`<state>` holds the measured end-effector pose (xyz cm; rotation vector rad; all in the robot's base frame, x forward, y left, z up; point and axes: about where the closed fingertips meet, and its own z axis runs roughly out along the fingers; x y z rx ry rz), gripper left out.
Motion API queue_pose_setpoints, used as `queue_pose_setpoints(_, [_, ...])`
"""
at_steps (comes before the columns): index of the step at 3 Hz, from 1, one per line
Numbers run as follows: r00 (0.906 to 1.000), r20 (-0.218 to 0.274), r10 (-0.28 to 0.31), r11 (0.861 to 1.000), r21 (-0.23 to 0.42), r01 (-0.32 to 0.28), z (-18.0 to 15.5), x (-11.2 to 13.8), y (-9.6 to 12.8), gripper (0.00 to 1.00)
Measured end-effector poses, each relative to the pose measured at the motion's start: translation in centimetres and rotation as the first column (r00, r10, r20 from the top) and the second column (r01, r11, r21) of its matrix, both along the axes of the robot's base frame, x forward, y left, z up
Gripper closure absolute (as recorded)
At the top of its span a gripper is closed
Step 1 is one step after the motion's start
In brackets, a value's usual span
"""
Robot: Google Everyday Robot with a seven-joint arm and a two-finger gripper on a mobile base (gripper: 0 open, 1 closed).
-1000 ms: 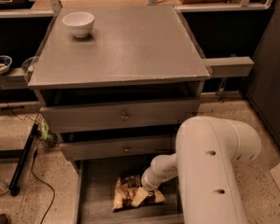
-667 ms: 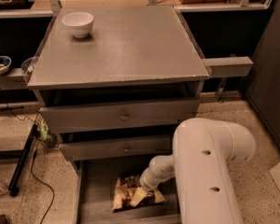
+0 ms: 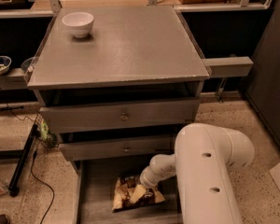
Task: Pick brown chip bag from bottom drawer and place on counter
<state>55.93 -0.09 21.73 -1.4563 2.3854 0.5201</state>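
No lettering is showing legibly anywhere (not even on the chip bag (image 3: 122, 198)); the gripper (image 3: 138, 193) is hanging over that bag, at six o'clock.

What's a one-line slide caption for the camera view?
End effector at the brown chip bag in the open bottom drawer; white bowl on the counter.

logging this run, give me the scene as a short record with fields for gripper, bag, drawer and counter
gripper: gripper down inside the bottom drawer, at the brown chip bag
bag: lying on the drawer floor, partly under the arm's end
drawer: pulled open, nothing but the bag seen in it
counter: counter holds only a white bowl, near its far left corner
task state: bag not yet on the counter
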Motion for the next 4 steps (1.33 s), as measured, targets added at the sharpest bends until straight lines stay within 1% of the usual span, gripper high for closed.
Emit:
queue_pose_setpoints(1, [1.0,-0.001,0.009,1.0,0.002,-0.009,-0.3,0.1,0.1,0.0])
queue_pose_setpoints(2, [0.9998,-0.016,0.007,1.0,0.025,-0.007,-0.9,0.5,0.1,0.0])
queue_pose_setpoints(4, [0.9987,-0.046,-0.022,0.998,0.061,0.025,-2.9,2.3,0.2,0.0])
